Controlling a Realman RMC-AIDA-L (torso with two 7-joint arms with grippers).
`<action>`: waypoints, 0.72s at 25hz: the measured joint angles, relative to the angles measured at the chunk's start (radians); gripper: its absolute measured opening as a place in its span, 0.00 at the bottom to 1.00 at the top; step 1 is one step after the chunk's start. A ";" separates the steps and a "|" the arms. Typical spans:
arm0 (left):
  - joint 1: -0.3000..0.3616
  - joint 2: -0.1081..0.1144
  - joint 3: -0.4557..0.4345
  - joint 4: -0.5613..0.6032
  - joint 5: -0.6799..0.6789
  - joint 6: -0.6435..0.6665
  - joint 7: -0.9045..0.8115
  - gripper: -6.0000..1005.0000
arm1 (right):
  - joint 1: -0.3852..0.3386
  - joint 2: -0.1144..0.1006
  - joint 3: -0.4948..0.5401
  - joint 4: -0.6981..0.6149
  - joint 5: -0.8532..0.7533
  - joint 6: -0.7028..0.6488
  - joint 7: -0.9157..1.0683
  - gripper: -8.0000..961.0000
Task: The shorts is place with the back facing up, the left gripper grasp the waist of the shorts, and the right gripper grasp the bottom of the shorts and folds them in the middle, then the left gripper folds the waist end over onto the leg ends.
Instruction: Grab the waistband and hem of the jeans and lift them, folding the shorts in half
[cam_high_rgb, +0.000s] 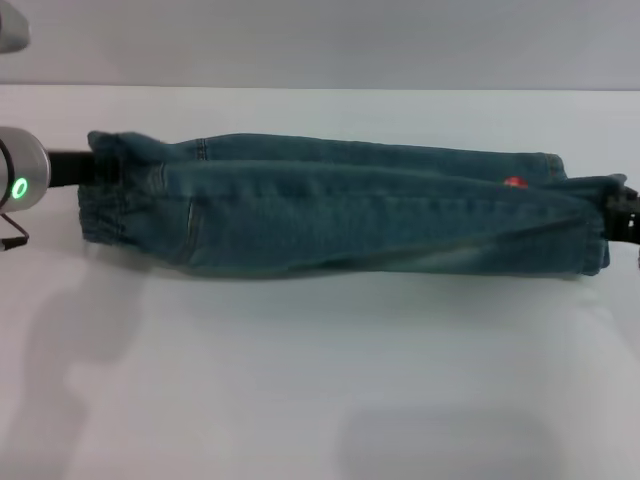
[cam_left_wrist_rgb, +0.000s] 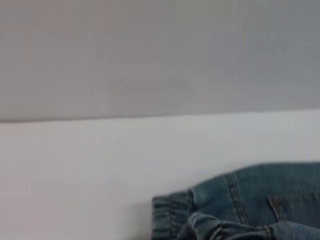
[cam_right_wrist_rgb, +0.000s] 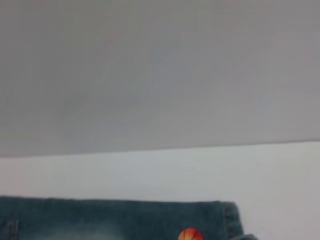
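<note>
Blue faded denim shorts (cam_high_rgb: 350, 205) lie across the far-middle of the white tabletop (cam_high_rgb: 320, 380), long axis left-right, folded lengthwise: near half laid over far half, a strip of the far layer showing along the far edge.

Gathered elastic waist (cam_high_rgb: 105, 195) is the left end; stitched leg ends (cam_high_rgb: 585, 225) are the right end. Small orange ball embroidery (cam_high_rgb: 515, 183) sits near the right end on the far layer, just past the top layer's edge.

Left hand (cam_high_rgb: 100, 168): black, on a silver-white cylindrical arm with a green light (cam_high_rgb: 20, 188), at the far-left corner of the waist. Its tip meets the denim there, which is lifted well off the table at that corner; it looks pinched on the waist, though the fingers are largely hidden by cloth.

Right hand (cam_high_rgb: 622, 212): black, at the frame's right edge, touching the leg ends where the top layer pulls to a point. Only a sliver shows; it is pressed together on the cloth.

Left wrist view: ruffled waist (cam_left_wrist_rgb: 172, 215) and back-seam stitching on the tabletop. Right wrist view: hem corner (cam_right_wrist_rgb: 227, 220) and the ball embroidery (cam_right_wrist_rgb: 191, 234).
</note>
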 joint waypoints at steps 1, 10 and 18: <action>0.004 0.000 -0.001 0.000 0.000 0.018 -0.003 0.16 | -0.003 0.000 0.002 -0.013 0.000 0.026 0.000 0.05; 0.009 -0.002 -0.002 0.016 -0.001 0.112 -0.013 0.17 | -0.012 0.002 0.020 -0.111 -0.003 0.195 0.002 0.05; 0.003 -0.002 0.006 0.025 0.000 0.157 -0.016 0.18 | -0.006 0.001 0.032 -0.114 -0.003 0.260 0.003 0.05</action>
